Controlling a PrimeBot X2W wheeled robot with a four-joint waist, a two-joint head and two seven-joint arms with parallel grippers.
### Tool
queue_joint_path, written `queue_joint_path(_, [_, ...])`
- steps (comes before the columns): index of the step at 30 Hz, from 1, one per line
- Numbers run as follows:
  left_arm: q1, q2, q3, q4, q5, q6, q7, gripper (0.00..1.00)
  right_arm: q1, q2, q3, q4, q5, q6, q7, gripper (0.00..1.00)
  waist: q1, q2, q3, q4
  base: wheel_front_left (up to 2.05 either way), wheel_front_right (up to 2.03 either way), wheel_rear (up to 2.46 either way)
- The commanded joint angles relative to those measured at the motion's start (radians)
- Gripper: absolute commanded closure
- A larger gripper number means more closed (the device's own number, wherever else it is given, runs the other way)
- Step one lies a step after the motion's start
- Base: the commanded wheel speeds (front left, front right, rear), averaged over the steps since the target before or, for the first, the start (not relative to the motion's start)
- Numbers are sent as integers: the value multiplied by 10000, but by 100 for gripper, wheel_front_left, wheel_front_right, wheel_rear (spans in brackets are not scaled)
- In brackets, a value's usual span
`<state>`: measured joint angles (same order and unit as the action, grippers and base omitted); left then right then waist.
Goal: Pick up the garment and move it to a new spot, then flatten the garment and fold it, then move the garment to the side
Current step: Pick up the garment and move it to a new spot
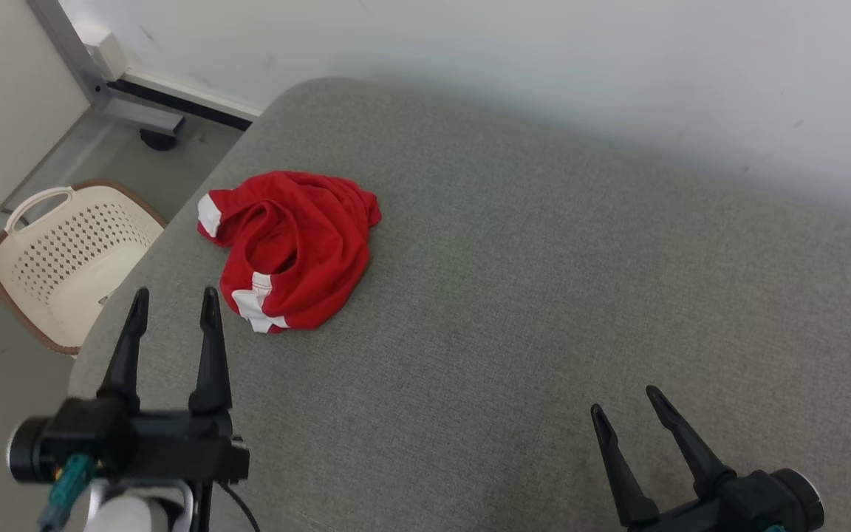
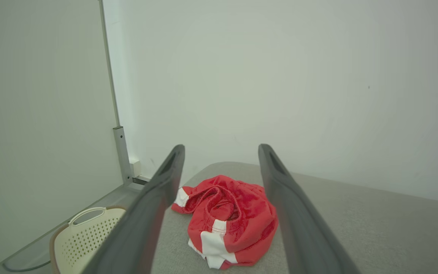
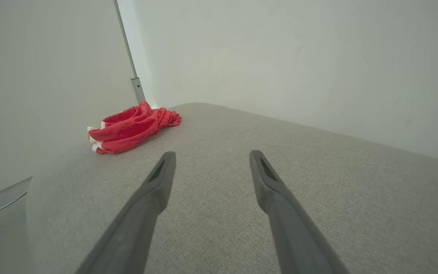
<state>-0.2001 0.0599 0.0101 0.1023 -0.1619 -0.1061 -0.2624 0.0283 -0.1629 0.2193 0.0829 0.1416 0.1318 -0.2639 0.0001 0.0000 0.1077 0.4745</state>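
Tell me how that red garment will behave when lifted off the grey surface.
Probably floppy: the red garment lies crumpled in soft folds, so it should drape. Likely light, being thin cloth. Pushed, it may bunch on the textured grey surface.

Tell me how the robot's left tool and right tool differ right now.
The left tool sits close to the crumpled red garment, near the left edge of the grey cushion; the right tool is far from the garment, over bare cushion. The left tool's fingers point straight up the head view; the right tool's lean leftward. Both are dark, two-fingered, open, and hold nothing.
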Motion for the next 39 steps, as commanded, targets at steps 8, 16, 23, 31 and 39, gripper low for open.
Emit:
queue_joint_path(8, [-3531, 632, 118, 3209, -608, -158, 989, 0, -725, -727, 168, 23, -118, -26, 0, 0, -1, 0, 1572, -480, 0, 0, 0])
queue_joint_path(16, [-6456, 864, 428, 6346, -2158, -241, 3631, 0, -1085, -1173, 171, -82, -148, -26, 0, 0, -1, 0, 2285, -817, 0, 0, 0])
queue_joint_path(23, [-8111, 1074, 1055, 8661, -3534, -239, 5946, 0, -1488, -1307, 275, -153, -133, -26, 0, 0, -1, 0, 2842, -1253, 0, 0, 0])
queue_joint_path(31, [-8663, 1325, 1204, 9816, -4023, -242, 6613, 0, -1595, -1306, 151, -228, -39, -26, 0, 0, -1, 0, 3183, -1581, 0, 0, 0])
queue_joint_path(39, [-8655, 1425, 1225, 10788, -4147, -205, 6206, 0, -1757, -1225, 138, -279, -56, -26, 2, 0, -1, 0, 3447, -1918, 0, 0, 0])
